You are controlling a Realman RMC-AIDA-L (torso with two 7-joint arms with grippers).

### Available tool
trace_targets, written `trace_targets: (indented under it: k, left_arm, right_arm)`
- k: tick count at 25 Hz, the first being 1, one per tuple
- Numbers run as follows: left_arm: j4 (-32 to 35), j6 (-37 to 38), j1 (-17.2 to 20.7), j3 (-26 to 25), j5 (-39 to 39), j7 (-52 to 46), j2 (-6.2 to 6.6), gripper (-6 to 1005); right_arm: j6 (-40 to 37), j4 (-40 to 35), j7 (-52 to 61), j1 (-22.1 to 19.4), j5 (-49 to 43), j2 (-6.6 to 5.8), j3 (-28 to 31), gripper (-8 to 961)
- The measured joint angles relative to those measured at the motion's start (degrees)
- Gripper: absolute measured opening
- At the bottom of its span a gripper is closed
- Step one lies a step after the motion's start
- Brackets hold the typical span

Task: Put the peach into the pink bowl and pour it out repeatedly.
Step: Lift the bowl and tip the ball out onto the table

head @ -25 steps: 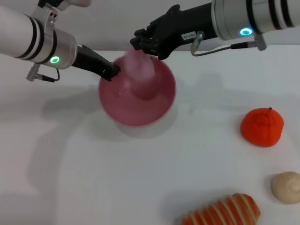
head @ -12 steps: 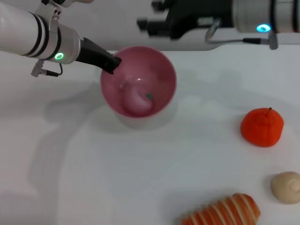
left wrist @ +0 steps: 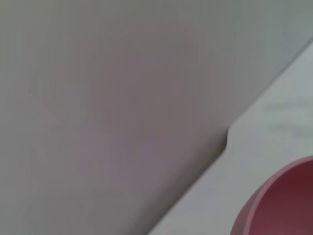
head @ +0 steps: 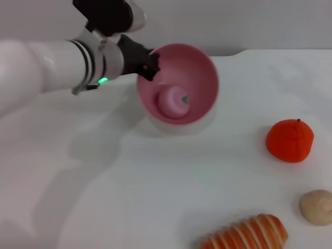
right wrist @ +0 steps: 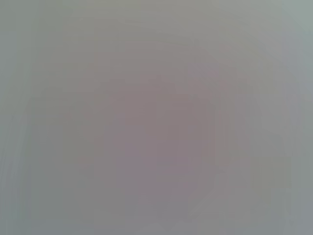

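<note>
The pink bowl (head: 199, 67) is lifted off the white table and tilted, its opening facing me. The pale-pink peach (head: 174, 101) with its small green leaf mark lies inside it, low against the wall. My left gripper (head: 149, 63) is shut on the bowl's left rim and holds it up. The bowl's rim also shows at a corner of the left wrist view (left wrist: 274, 205). My right gripper is out of view; the right wrist view shows only blank grey.
An orange-red round fruit (head: 290, 140) sits on the table (head: 155, 187) at the right. A beige lumpy ball (head: 316, 206) lies at the right edge. A striped orange bread-like toy (head: 249, 233) lies at the front right.
The peach dropped from my right gripper into the bowl. The right arm rose out of view. My left gripper moved the bowl right and tilted it.
</note>
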Motion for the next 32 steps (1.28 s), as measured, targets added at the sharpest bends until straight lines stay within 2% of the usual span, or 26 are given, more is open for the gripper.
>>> trace_targets:
  k: [2,3,4,9,11,13,16,19,20,22,25,32]
  left_arm:
    - [2.04,-5.45,2.27,4.04,-0.02,-2.05,-0.01,39]
    - [2.04,-5.45,2.27,4.04,-0.02,-2.05,-0.01,39]
    - [4.58,-12.48,5.14,7.62,-0.06,-3.65,-0.01,39]
    - [6.29,-27.03,9.67,14.01,-0.22,-5.76,0.02,40]
    - [6.35,-32.68,11.03,17.04,-0.37,-6.49,0.03,39]
    - [6.05,-39.29,12.47,21.25,-0.59,-6.7,0.02,38]
    - [4.73,-47.5,13.61,26.03,-0.72,-6.48,0.02,38]
    - [2.69,-53.95,13.85,29.68,-0.72,-6.54,0.02,38]
    - [2.69,-53.95,13.85,29.68,-0.72,-6.54,0.02,38]
    - [-0.13,-61.56,13.86,33.39,-0.42,-6.27,0.02,38]
    - [-2.84,-69.46,13.73,36.31,-0.37,-6.2,0.0,38]
    - [-6.78,-80.44,13.85,40.36,-0.41,-5.77,-0.02,38]
  right_arm:
    - [-4.84,4.76,-3.0,-0.02,3.89,-0.13,3.8,559]
    - [-6.82,6.73,-3.68,-0.03,4.69,-0.24,6.08,558]
    - [-7.56,7.62,-3.75,-0.12,4.47,-0.38,7.56,557]
    - [-10.06,9.14,-4.12,-2.53,3.2,-1.28,12.21,553]
    - [-11.23,9.22,-4.13,-3.79,3.15,-1.9,13.23,552]
    - [-11.96,9.63,-3.33,-5.01,3.71,-3.26,13.61,550]
    - [-12.09,10.0,-1.95,-6.53,4.38,-4.59,14.62,548]
    - [-12.29,10.17,-1.52,-7.51,4.38,-5.13,15.47,545]
    - [-12.31,10.38,-1.51,-7.56,4.38,-5.25,15.58,545]
    - [-12.36,10.99,-1.5,-7.49,4.33,-5.51,15.78,543]
    - [-12.49,11.42,-1.5,-7.22,4.18,-5.73,15.92,541]
    - [-12.6,11.83,-1.5,-6.41,3.89,-5.53,16.05,535]
